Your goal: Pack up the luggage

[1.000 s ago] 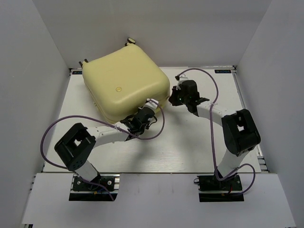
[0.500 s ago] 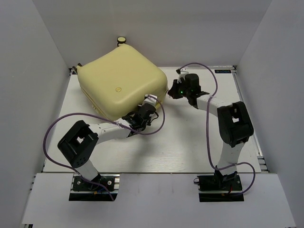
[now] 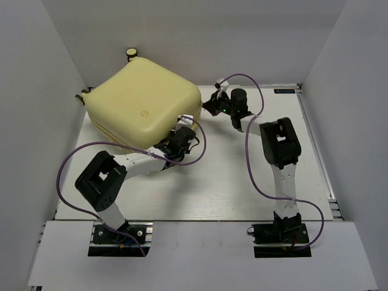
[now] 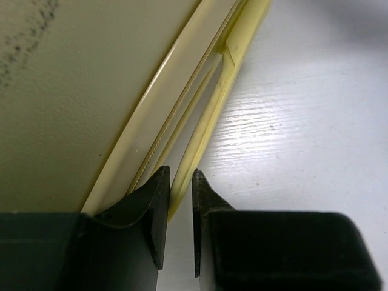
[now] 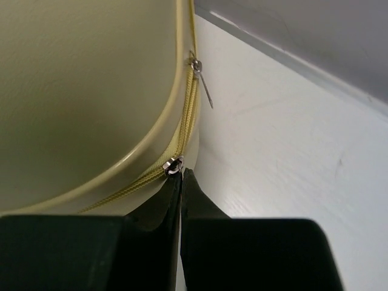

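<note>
Top external view, and the luggage (image 3: 142,103) lies closed at the far left of the table (image 3: 230,188), turned at an angle with its wheels toward the back wall. Both arms are on its right-hand side. The left gripper (image 3: 180,138) is at the near-right edge, its jaws only narrowly parted, and the wrist view shows the luggage's yellow carry handle running into the gap, so it looks clamped on that handle. The right gripper (image 5: 180,177) is at the far-right corner with its fingers pressed fully together. A zipper slider (image 5: 173,165) sits right at their tips, though I can't tell whether its tab is pinched. From there the zipper seam curves up and away around the corner to a second slider (image 5: 195,65) with a dangling tab. So the right arm is the farther one, and my read is that any pull has to follow that curve.
</note>
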`<state>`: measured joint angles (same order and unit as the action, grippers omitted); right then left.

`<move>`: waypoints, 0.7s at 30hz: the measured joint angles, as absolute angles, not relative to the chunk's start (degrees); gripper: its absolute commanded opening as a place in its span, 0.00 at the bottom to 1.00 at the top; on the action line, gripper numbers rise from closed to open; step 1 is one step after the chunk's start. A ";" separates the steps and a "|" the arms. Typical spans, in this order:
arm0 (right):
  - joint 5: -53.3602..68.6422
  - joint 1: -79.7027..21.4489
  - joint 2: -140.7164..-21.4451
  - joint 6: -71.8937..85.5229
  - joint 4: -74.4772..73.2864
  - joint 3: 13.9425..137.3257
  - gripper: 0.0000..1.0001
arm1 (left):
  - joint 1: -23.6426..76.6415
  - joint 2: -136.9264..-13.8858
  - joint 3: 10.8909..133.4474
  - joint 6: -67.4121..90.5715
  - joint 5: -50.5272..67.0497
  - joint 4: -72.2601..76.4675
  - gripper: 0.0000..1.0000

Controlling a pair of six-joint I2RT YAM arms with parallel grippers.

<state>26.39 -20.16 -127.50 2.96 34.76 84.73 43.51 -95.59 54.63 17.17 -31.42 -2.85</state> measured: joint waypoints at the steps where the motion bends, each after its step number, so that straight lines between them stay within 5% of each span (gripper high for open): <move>1: 28.93 -19.88 -129.12 2.35 36.82 85.86 0.00 | 43.35 -95.59 54.65 17.41 -31.73 -2.98 0.00; 13: 57.52 -17.26 -150.10 -10.87 32.23 119.90 0.00 | 42.63 -92.75 53.21 19.81 -32.36 -7.14 0.00; 21: 64.23 -17.43 -152.29 -6.22 38.00 120.84 0.00 | 42.50 -89.45 51.35 21.21 -31.94 -11.62 0.00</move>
